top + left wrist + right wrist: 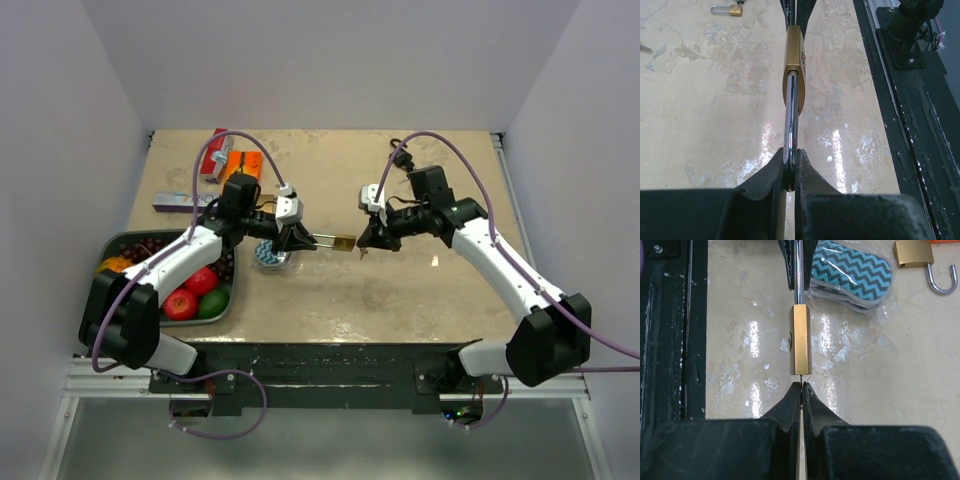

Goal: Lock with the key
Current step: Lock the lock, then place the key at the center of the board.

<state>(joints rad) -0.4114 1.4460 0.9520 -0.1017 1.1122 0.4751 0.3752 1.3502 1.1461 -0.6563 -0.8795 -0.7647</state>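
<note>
One tray, far left: we see a dark tray (108, 246) at the left edge of the desk (400, 300), holding red apples (181, 303), a green fruit (212, 304) and dark cherries (150, 245).
Boxes, back left: a red box (214, 152) and an orange box (241, 165) lie side by side, with a flat pale box (180, 201) nearer the tray.
Spare padlock: in the right wrist view a second brass padlock (913, 252) lies on the desk beyond the pouch, its shackle swung open.
Pouch: a teal zigzag pouch (268, 256) lies on the desk just below the left hand.
Left hand (296, 238): its fingers (774, 172) are clamped tight on the steel shackle (791, 117), carrying the lock off the desk.
Padlock (343, 243): it hangs between the two hands at mid-desk, lying level, brass body toward the right arm and shackle toward the left.
Key (801, 378): we can make out only a thin sliver of metal between the lock's base and the right fingertips; the rest is hidden.
Right hand (366, 240): its fingers (790, 402) are pressed all but together on that sliver, tips just short of the padlock's bottom face.
</note>
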